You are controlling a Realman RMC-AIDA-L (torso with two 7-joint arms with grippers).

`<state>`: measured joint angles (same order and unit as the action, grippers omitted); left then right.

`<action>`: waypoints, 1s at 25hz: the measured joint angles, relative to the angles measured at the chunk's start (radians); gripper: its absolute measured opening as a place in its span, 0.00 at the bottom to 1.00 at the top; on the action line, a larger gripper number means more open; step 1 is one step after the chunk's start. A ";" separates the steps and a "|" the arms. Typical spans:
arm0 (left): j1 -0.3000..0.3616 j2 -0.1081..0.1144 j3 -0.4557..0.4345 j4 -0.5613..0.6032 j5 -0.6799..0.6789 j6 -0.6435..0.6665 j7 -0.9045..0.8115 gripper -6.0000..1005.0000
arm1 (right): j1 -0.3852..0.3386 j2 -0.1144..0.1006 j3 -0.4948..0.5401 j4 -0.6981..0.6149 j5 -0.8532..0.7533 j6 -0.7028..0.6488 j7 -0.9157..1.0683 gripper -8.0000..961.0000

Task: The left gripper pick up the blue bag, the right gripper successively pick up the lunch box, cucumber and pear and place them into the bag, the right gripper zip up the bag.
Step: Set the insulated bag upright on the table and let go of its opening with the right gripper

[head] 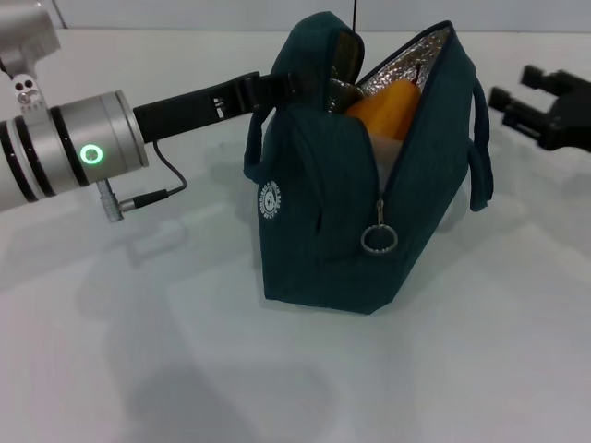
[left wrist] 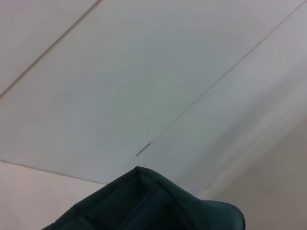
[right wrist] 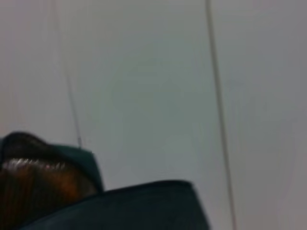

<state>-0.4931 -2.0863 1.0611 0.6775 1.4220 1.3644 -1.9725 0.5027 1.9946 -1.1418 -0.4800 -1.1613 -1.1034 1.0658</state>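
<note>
At the blue bag (head: 342,212)'s far-left rim, left gripper (head: 277,88) fingers clamp fabric.

Blue bag (right wrist: 144,206) rim, orange pear (right wrist: 38,191) (blurred) inside, pale wall (right wrist: 153,86)

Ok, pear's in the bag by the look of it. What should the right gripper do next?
Probably bring the right gripper over to the bag's upper right side: the pear already sits inside the blue bag, its mouth gapes open, and the left gripper holds its upper left side.
</note>
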 joint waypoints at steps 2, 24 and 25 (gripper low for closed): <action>-0.001 0.000 0.000 -0.002 0.000 0.003 0.003 0.06 | 0.014 0.012 0.000 0.002 -0.029 0.015 0.000 0.62; -0.006 -0.003 -0.001 -0.005 0.000 0.004 0.012 0.06 | 0.068 0.027 -0.025 0.023 -0.050 0.095 -0.008 0.43; -0.007 -0.003 -0.001 -0.005 0.000 0.004 0.012 0.06 | 0.068 0.027 -0.025 0.023 -0.050 0.095 -0.008 0.40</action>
<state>-0.5000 -2.0892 1.0600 0.6725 1.4219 1.3683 -1.9604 0.5705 2.0216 -1.1663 -0.4574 -1.2116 -1.0079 1.0582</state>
